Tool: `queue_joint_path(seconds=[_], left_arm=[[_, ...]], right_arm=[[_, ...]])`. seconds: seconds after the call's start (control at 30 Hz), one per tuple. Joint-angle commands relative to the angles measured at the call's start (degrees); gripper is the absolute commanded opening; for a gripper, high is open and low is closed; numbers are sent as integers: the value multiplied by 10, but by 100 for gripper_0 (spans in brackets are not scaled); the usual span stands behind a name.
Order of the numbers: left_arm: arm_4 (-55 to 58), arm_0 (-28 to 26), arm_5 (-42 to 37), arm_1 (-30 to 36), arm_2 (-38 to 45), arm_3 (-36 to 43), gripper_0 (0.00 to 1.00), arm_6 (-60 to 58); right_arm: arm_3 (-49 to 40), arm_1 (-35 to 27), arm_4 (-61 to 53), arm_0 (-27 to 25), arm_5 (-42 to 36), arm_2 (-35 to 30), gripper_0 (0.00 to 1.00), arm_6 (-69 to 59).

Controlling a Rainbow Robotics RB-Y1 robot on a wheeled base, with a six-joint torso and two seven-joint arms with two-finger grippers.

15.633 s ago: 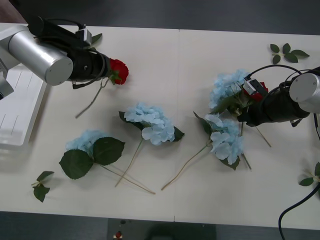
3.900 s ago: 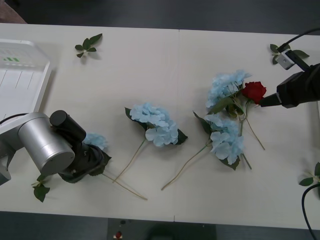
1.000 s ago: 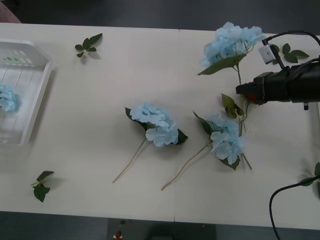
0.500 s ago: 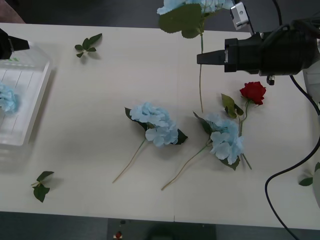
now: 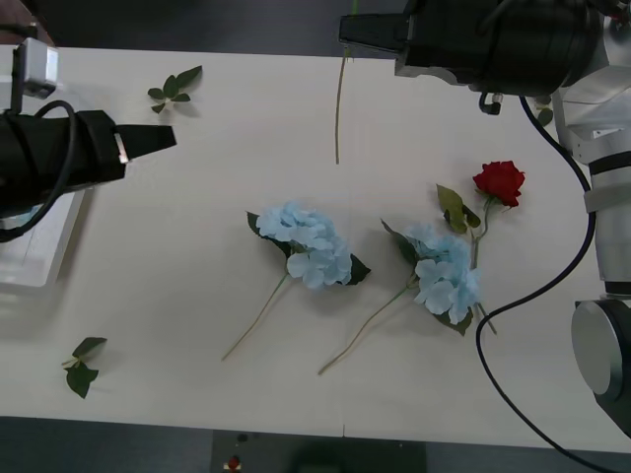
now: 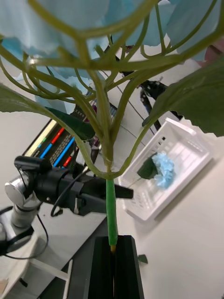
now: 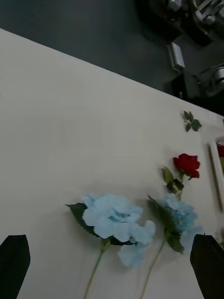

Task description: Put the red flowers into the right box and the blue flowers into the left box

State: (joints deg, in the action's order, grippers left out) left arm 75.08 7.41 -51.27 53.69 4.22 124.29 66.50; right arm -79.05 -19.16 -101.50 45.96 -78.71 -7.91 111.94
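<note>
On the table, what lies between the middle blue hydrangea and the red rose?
In the front view, another blue hydrangea lies between the middle blue hydrangea and the red rose, close beside the rose's stem, with a bare strip of table separating the two hydrangeas.

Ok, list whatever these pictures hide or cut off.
- Front view: the held blue flower shows its stem; the top edge cuts off its head, beside the right gripper.
- Front view: left arm covers most of the left box.
- Left wrist view: the edge cuts the right box to a rim.
</note>
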Motion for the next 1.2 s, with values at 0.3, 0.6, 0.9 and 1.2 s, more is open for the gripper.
queue_joint_path(seconds=[0.3,0.6,0.9,1.2], left_arm=[[26,124,19,-98,-116,39,100,-10],[3,192,53,-154,-169,35,100,-19],[-78,211,63,-193,-203,23,40,-26],[-98,211,82,-196,-202,4,0,-17]], right_arm=[[-22,14,-54,34,14,18,0,-45],[-22,14,-54,34,14,18,0,-45],[-22,14,-54,34,14,18,0,-45],[-22,14,-54,34,14,18,0,-45]])
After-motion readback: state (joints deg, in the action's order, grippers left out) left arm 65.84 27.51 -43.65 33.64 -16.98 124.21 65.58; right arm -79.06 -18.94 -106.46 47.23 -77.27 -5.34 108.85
